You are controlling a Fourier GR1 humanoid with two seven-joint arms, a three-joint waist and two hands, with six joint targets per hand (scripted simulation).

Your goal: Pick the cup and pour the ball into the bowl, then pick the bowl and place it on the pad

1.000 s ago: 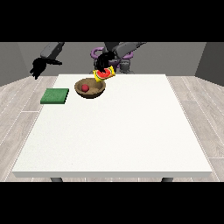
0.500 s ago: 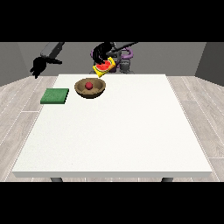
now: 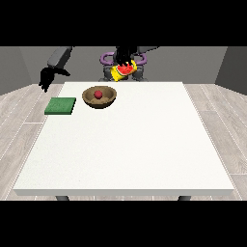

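cup (image 3: 123,71) – yellow, tilted, aloft | ball (image 3: 98,94) – red, in brown bowl (image 3: 108,100) | pad (image 3: 61,106) – green, beside bowl

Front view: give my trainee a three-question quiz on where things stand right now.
1. True or false: the ball lies in the bowl.
2. Where is the cup? A) on the table B) held up by the hand near the view's middle C) on the pad
3. Fill in: the bowl stands on the ____, beside the pad.

Key: 1 true; 2 B; 3 table.
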